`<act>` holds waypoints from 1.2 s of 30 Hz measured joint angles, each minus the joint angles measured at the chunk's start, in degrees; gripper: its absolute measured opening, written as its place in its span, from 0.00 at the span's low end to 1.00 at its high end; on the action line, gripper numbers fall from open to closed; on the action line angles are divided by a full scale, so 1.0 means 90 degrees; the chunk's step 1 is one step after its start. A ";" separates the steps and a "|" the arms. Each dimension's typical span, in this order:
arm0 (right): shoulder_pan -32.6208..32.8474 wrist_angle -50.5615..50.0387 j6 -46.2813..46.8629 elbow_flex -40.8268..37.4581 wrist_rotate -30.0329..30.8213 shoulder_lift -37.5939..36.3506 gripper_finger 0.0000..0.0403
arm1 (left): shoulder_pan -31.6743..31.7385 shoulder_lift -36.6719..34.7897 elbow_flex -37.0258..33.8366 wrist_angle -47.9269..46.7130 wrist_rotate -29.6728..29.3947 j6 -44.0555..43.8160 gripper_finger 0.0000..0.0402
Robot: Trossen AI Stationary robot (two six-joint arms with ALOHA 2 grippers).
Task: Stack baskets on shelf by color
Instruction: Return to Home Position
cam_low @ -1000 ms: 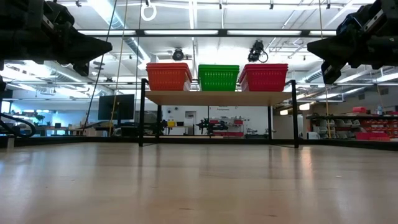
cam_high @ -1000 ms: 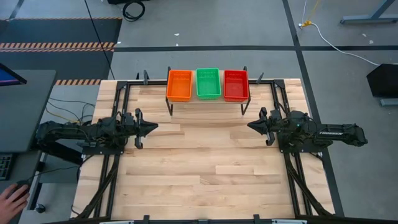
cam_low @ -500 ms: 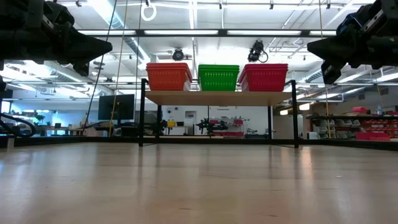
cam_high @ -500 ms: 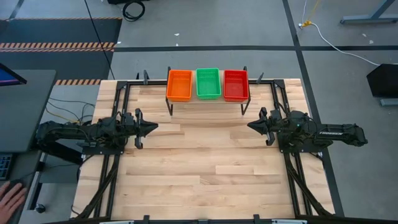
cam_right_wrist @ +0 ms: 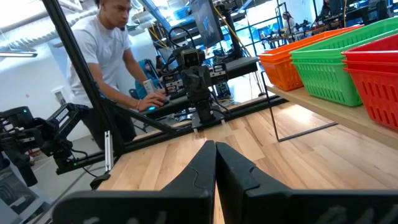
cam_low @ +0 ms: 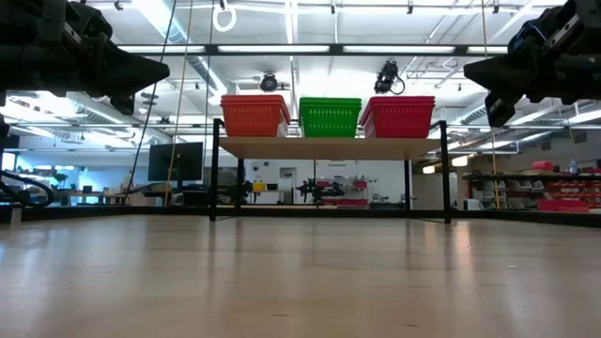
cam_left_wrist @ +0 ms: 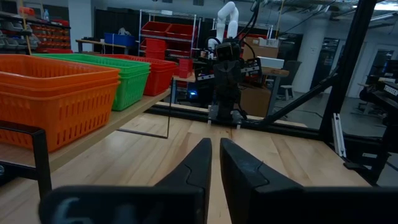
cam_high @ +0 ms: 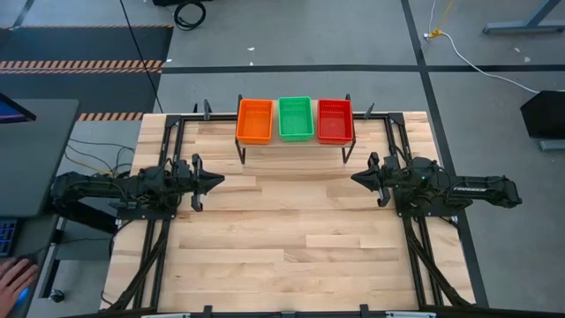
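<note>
Parking at home with left gripper (cam_high: 220,180) and right gripper (cam_high: 354,178) in front of the shelf (cam_low: 329,147), one off each end, fingers together and empty, well clear of its legs and the orange baskets (cam_high: 254,121), green baskets (cam_high: 296,118) and red baskets (cam_high: 335,121) stacked on top, open worktop (cam_high: 291,221) between them.
</note>
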 joint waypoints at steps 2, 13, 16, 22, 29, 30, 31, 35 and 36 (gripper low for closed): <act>0.0000 0.0000 0.0000 0.0000 -0.0002 0.0000 0.03 | -0.0002 0.0000 0.0001 -0.0001 0.0000 0.0000 0.10; 0.0000 -0.0001 0.0000 0.0000 0.0000 0.0000 0.03 | -0.0001 0.0000 0.0000 0.0000 0.0001 0.0000 0.07; 0.0000 0.0000 0.0000 0.0000 0.0000 0.0000 0.03 | 0.0000 -0.0001 -0.0001 -0.0002 -0.0002 0.0000 0.07; 0.0000 0.0000 0.0000 0.0000 0.0000 0.0000 0.03 | -0.0002 0.0000 -0.0001 -0.0002 -0.0002 0.0000 0.10; 0.0000 0.0000 0.0000 0.0000 -0.0002 0.0000 0.03 | 0.0000 -0.0001 -0.0001 -0.0001 0.0000 0.0000 0.08; 0.0000 0.0000 0.0000 0.0000 -0.0002 0.0000 0.03 | -0.0002 0.0000 0.0000 0.0000 0.0000 0.0000 0.07; 0.0000 0.0000 0.0000 0.0000 -0.0001 0.0000 0.03 | -0.0001 0.0000 0.0002 -0.0002 0.0000 0.0000 0.07; 0.0000 0.0000 0.0000 0.0000 0.0000 0.0000 0.03 | -0.0002 -0.0001 -0.0001 0.0000 0.0001 0.0000 0.08; 0.0000 0.0000 0.0000 0.0000 -0.0001 -0.0001 0.03 | 0.0000 0.0001 0.0002 -0.0002 0.0000 0.0000 0.08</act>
